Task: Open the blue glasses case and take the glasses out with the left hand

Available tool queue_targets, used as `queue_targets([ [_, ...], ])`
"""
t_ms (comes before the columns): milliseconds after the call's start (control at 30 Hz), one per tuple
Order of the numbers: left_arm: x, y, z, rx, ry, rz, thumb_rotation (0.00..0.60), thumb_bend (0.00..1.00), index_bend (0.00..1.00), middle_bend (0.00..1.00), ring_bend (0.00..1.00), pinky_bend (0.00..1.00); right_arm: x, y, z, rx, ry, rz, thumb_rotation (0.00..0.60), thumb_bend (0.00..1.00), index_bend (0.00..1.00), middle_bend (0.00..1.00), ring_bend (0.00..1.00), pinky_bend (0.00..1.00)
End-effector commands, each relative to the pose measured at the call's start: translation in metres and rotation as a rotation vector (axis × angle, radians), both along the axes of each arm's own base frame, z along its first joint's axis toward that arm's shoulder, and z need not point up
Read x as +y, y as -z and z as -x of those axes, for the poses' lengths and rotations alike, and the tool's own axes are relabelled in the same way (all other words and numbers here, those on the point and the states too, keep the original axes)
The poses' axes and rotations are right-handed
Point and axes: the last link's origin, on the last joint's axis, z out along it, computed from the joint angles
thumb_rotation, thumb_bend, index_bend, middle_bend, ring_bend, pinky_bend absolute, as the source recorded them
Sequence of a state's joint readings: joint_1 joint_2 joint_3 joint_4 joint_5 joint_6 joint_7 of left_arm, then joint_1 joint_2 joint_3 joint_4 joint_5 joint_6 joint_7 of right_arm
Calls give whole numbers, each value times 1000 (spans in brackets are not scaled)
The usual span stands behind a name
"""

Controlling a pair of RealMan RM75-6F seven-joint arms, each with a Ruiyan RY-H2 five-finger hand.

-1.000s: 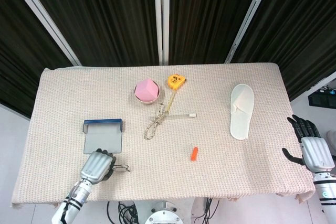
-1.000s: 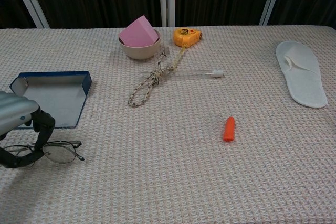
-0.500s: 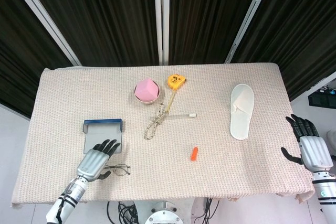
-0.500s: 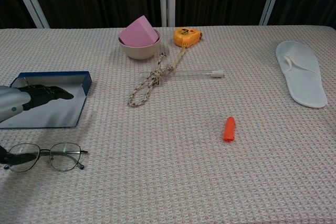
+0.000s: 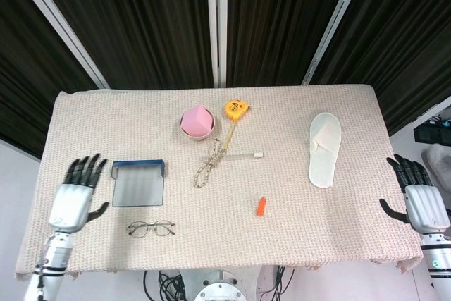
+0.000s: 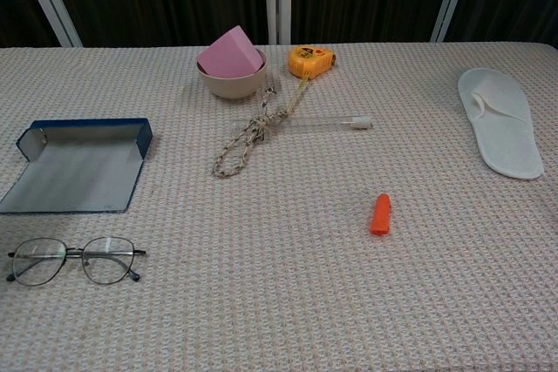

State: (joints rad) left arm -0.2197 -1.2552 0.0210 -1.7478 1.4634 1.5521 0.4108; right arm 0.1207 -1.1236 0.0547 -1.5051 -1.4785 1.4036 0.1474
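Note:
The blue glasses case [image 5: 138, 182] [image 6: 77, 171] lies open and flat on the table's left side, its grey inside empty. The thin-framed glasses [image 5: 151, 228] [image 6: 73, 260] lie on the cloth just in front of the case, touched by nothing. My left hand [image 5: 76, 194] hovers at the table's left edge, left of the case, fingers spread and holding nothing. Off the table's right edge, my right hand [image 5: 418, 199] is open too. Neither hand shows in the chest view.
A bowl with a pink block [image 5: 197, 123], a yellow tape measure [image 5: 236, 108], a knotted rope [image 5: 208, 165], a clear tube [image 5: 243, 154] and an orange piece [image 5: 260, 206] lie mid-table. A white slipper [image 5: 324, 148] lies at the right.
My left hand let go of the glasses, opened, and drew back left to the table's edge, out of the chest view. The glasses now lie free. The right hand barely moved.

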Motion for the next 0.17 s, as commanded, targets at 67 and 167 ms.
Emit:
queue_targets([
  [67,-16,-31,44,8,-149,-49,600,193,0,0,0,65,4,4,0,11,1,6,600,214,0,0,0,0],
  [167,-22,-35,57,-16,-181,-60,600,192,0,0,0,65,4,5,-2,14,1,9,600,214,0,0,0,0],
])
